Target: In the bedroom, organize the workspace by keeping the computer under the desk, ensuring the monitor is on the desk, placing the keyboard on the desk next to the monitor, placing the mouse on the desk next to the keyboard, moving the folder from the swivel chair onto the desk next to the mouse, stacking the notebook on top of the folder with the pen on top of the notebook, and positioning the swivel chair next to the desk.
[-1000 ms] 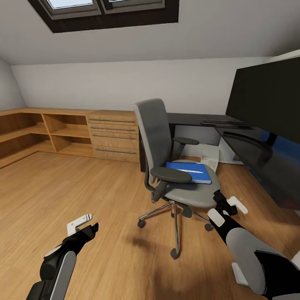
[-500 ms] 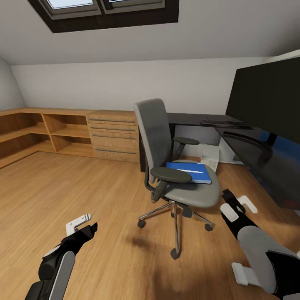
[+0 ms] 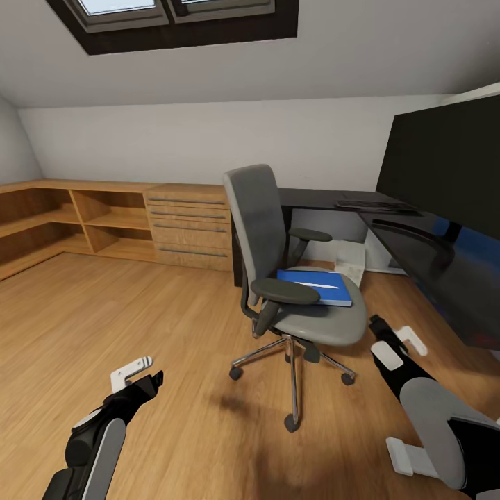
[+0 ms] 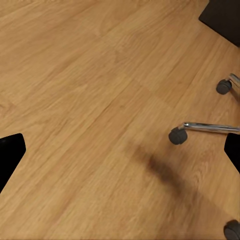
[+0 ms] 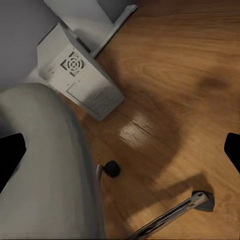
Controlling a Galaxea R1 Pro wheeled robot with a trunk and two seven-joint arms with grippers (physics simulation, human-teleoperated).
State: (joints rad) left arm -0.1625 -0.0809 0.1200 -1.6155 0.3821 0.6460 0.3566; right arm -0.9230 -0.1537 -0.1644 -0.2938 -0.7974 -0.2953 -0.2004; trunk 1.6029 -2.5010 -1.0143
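Folder [image 3: 316,286] remains on chair [image 3: 278,257]; we note both claws, left [image 3: 139,371] and right [image 3: 396,344], released, empty.

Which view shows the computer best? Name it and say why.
The right wrist view: the computer sits close and unobstructed on the floor, its vented, ported face clear. The head view shows just a pale part of it behind the swivel chair, under the desk.

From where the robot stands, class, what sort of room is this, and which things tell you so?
Probably a home office or study under a sloping attic roof: a swivel chair stands by a black desk bearing a large monitor, with wooden shelves along the wall and a skylight overhead.
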